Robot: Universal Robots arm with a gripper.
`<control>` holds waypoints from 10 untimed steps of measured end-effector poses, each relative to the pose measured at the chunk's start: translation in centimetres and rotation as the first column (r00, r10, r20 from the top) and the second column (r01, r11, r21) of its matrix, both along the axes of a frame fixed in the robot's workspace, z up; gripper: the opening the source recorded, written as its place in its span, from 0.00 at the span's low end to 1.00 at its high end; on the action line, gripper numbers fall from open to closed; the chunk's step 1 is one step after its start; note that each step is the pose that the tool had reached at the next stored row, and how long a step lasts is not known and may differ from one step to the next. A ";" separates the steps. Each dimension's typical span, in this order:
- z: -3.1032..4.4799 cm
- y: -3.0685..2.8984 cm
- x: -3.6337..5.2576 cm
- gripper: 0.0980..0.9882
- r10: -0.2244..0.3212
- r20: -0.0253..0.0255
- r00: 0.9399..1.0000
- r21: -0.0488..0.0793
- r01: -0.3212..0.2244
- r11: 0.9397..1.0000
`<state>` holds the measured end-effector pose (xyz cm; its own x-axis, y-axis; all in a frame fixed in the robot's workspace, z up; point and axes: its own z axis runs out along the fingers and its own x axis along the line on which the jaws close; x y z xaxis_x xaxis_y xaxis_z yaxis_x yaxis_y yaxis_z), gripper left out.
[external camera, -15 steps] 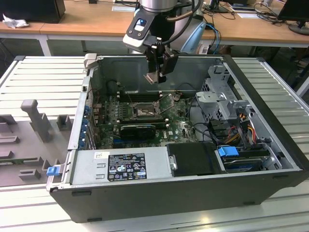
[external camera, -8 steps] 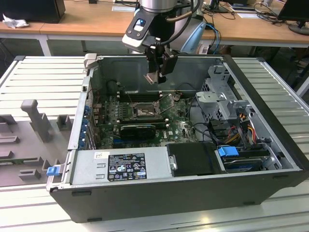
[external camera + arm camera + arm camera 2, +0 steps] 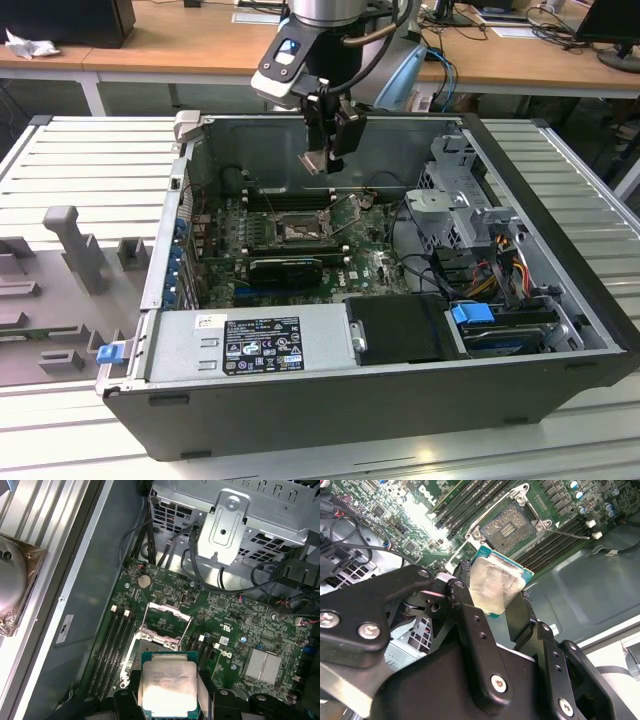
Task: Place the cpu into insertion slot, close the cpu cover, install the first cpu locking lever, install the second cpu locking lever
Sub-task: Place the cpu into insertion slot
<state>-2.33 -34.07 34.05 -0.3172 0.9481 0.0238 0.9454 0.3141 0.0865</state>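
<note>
My gripper (image 3: pixel 322 158) hangs over the open computer case and is shut on the cpu (image 3: pixel 495 587), a silvery square chip with a green edge, clamped between the two black fingers (image 3: pixel 465 612). In the first wrist view the cpu (image 3: pixel 167 687) sits just above the insertion slot (image 3: pixel 134 652), which it partly hides. The slot (image 3: pixel 509 526) is dark, with nothing in it, on the green board (image 3: pixel 297 231). The cpu cover (image 3: pixel 169 610), a thin silvery frame, stands tilted up and open behind the slot. A thin locking lever (image 3: pixel 568 532) sticks out beside the slot.
Black memory slots (image 3: pixel 112 640) flank the socket. A metal drive cage (image 3: pixel 455 200) with cables fills the exterior view's right. The power supply (image 3: pixel 250 345) and a black shroud (image 3: pixel 395 330) lie along the front. Grey fixtures (image 3: pixel 75 240) stand outside the case.
</note>
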 end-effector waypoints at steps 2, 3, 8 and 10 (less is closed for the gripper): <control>-0.02 0.00 0.00 0.48 -0.008 0.000 1.000 0.000 0.008 1.000; -0.14 0.00 0.00 0.48 -0.013 0.000 1.000 0.000 0.013 1.000; -0.84 0.02 0.00 0.48 -0.082 -0.002 0.997 0.000 0.082 0.997; -0.95 0.02 0.00 0.48 -0.120 -0.002 0.993 0.000 0.120 0.993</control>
